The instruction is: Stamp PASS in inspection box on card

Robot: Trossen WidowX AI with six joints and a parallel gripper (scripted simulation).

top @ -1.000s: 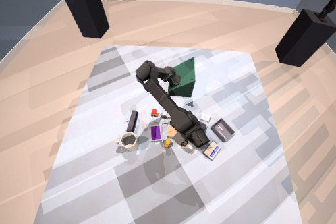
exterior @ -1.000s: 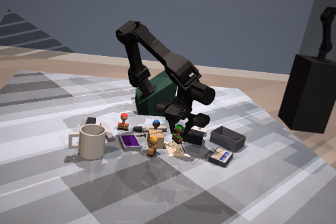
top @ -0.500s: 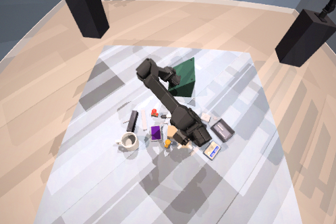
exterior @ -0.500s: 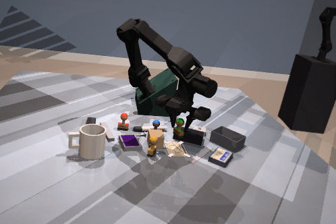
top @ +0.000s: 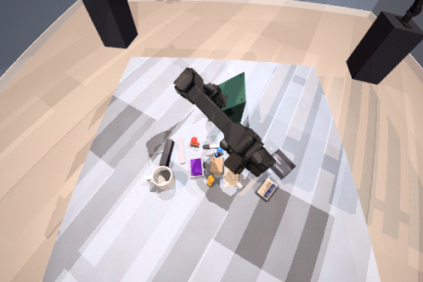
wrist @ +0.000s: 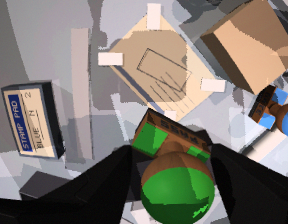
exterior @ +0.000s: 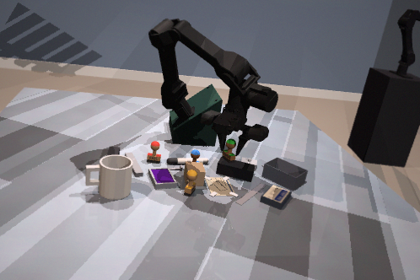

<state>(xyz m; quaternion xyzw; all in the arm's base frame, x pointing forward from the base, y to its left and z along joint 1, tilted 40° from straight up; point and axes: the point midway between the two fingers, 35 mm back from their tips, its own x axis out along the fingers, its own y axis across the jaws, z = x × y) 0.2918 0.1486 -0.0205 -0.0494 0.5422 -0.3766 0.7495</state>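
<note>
My gripper [exterior: 231,153] [wrist: 171,152] is shut on the PASS stamp [exterior: 230,145] [wrist: 177,196], green-topped with a wooden base. It holds the stamp upright over or just behind a black block [exterior: 234,169], off the card; the exact height is unclear. The cream card [top: 232,177] [exterior: 219,185] [wrist: 196,71] lies taped at its corners. Its box outline [wrist: 169,61] shows no print inside; slanted lines run beside it. A purple ink pad [top: 196,167] [exterior: 162,175] lies open to the left. A box marked STAMP PAD BLUE [top: 267,189] [exterior: 276,196] [wrist: 31,120] lies right of the card. The stamp's underside is hidden.
Blue [top: 219,150] [exterior: 195,153], orange [top: 211,181] [exterior: 191,175] and red [top: 194,140] [exterior: 155,146] stamps stand near a tan block [top: 217,166] [wrist: 245,45]. A mug [top: 163,177] [exterior: 115,177] stands far left. A dark open tray [exterior: 279,176] is at the right.
</note>
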